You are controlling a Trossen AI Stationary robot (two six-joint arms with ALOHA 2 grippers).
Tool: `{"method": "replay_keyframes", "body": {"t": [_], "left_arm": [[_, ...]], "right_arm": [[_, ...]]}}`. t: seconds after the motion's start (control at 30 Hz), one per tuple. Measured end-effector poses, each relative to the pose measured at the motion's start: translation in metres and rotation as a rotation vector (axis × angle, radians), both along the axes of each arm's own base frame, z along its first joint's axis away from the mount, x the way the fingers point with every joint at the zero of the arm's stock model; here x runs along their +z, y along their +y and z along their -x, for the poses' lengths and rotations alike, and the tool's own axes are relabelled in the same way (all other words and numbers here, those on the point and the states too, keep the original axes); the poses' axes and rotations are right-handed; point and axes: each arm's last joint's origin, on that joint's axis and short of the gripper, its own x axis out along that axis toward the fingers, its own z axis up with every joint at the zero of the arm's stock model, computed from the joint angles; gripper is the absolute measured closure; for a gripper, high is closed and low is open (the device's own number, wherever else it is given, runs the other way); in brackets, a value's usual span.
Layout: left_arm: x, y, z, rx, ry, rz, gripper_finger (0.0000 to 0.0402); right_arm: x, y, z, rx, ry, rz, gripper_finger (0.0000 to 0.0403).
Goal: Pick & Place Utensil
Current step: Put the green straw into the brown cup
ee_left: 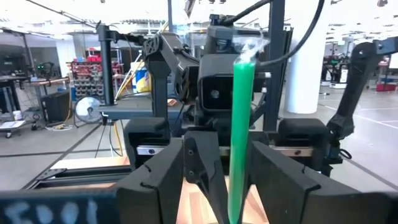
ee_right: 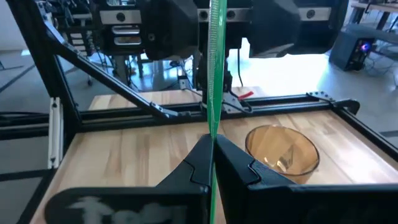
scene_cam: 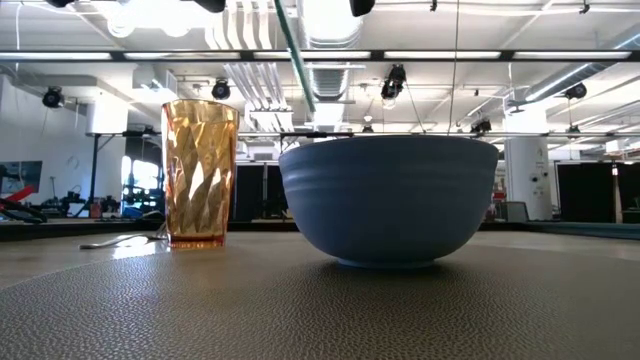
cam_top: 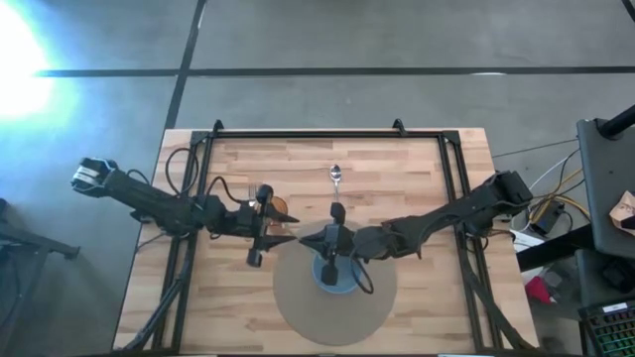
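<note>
We judge the task partway done: our right pincer (ee_right: 211,163) is clamped narrow on a green straw in a clear wrapper, holding it upright above the blue bowl (cam_top: 333,276) on the round mat (cam_top: 298,307), near the amber glass (scene_cam: 199,172). Our left pincer has yet to close on it. Our left pincer (ee_left: 214,180) sits part open just beside the straw, gripping nothing. A metal spoon (cam_top: 335,177) lies untouched farther back on the table (cam_top: 417,178).

2 dark, cable-draped jointed arms (cam_top: 169,206)
</note>
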Motion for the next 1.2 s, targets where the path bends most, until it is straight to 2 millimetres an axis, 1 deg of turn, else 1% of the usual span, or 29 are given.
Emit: {"method": "replay_keyframes", "body": {"t": [0.13,0.23,0.37,0.53,0.6,1.0,1.1,1.2], "left_arm": [[0.0000,0.0006,-0.0001,0.008,0.001,0.002,0.0230],[-0.0002,0.0006,-0.0001,0.008,0.002,0.002,0.0251],[-0.0004,0.0005,-0.0001,0.007,0.002,0.002,0.0299],[-0.0005,0.0005,-0.0001,0.005,0.003,0.004,0.0374],[-0.0005,0.0005,-0.0001,0.004,0.003,0.004,0.0393],[-0.0013,0.0005,-0.0002,0.006,0.010,0.001,0.0400],[-0.0018,0.0005,-0.0003,0.006,0.015,0.000,0.0400],[-0.0023,0.0005,-0.0004,0.006,0.020,-0.002,0.0401]], "right_arm": [[-0.0009,-0.0013,-0.0019,-0.003,-0.007,0.005,0.0394],[-0.0006,-0.0023,-0.0018,-0.006,-0.006,0.006,0.0394],[-0.0004,-0.0025,-0.0015,-0.007,0.000,0.009,0.0394],[-0.0009,-0.0049,-0.0020,-0.016,0.003,0.010,0.0394],[-0.0010,-0.0059,-0.0023,-0.019,0.003,0.010,0.0394],[-0.0015,-0.0066,-0.0024,-0.026,0.001,-0.023,0.0393],[-0.0022,-0.0067,-0.0023,-0.027,0.006,-0.023,0.0382],[-0.0024,-0.0069,-0.0023,-0.028,0.007,-0.025,0.0361]]}}
